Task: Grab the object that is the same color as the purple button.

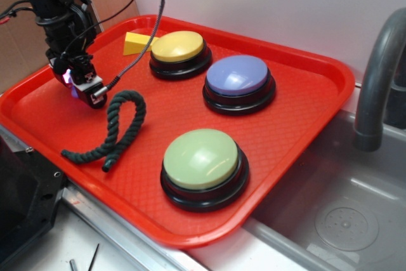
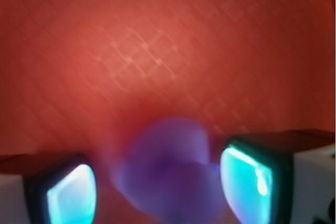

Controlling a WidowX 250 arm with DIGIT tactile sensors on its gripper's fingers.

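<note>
White wall, steel sink.

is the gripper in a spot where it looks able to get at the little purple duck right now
Probably yes. In the wrist view the blurred purple duck lies between the open jaws of the gripper, with only bare red tray around it. The rope lies off to the side, not in the way.

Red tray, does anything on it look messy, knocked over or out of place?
Nothing stands out. The three buttons sit upright on the red tray, the dark rope lies loosely looped, and the yellow wedge rests near the back rim. The pincer straddles a blurry purple toy.
</note>
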